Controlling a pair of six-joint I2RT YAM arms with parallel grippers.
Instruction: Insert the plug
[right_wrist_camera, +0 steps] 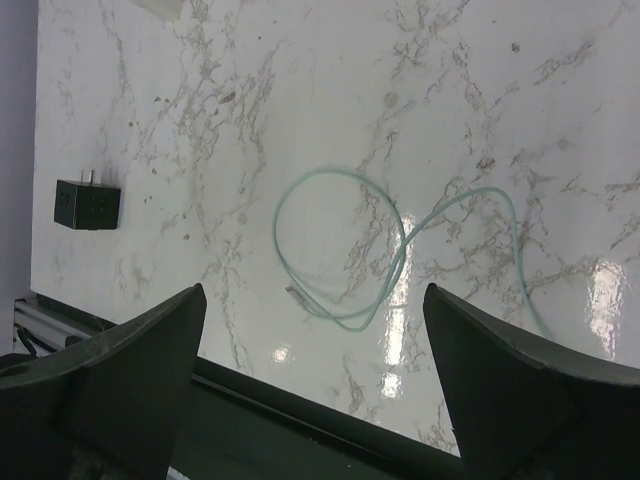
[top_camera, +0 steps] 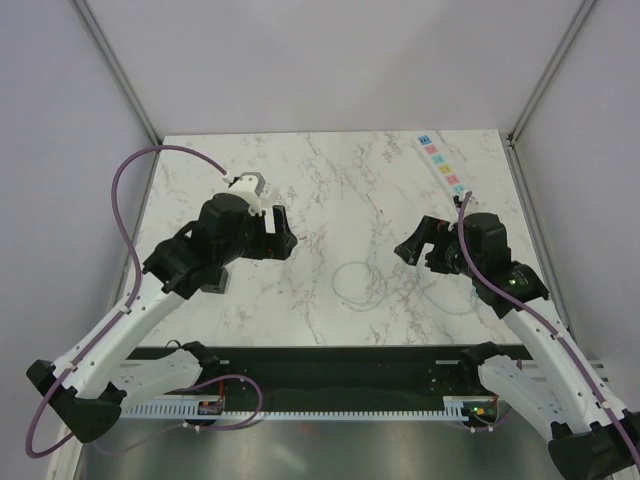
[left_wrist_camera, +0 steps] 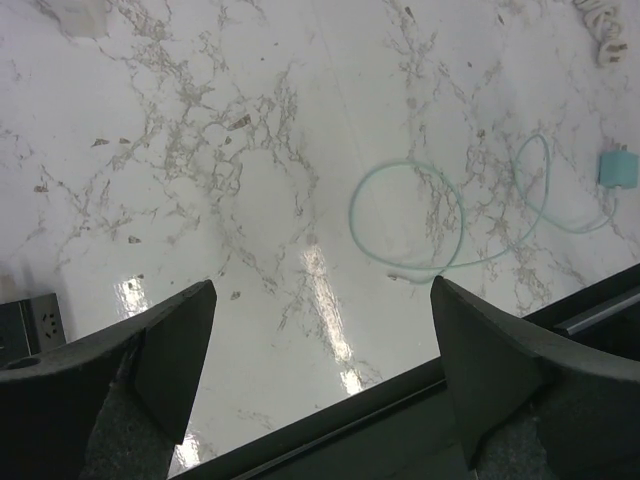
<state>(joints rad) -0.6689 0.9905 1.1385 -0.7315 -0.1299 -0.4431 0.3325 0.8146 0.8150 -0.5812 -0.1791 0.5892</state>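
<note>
The plug (right_wrist_camera: 87, 205) is a small matte black cube with two prongs, lying on the marble table near its front edge, far left in the right wrist view. It also shows at the left edge of the left wrist view (left_wrist_camera: 32, 325), beside the left finger. In the top view it is partly hidden under the left arm. The white power strip (top_camera: 440, 165) with coloured squares lies at the far right of the table. My left gripper (top_camera: 283, 236) (left_wrist_camera: 322, 292) is open and empty above the table. My right gripper (top_camera: 412, 250) (right_wrist_camera: 312, 295) is open and empty, well short of the strip.
A thin pale-green cable (top_camera: 337, 283) (left_wrist_camera: 352, 205) (right_wrist_camera: 277, 225) lies coiled between the two grippers, ending in a small pale-blue adapter (left_wrist_camera: 617, 167). The table's dark front rail (right_wrist_camera: 300, 410) runs just below both grippers. Grey walls enclose the table.
</note>
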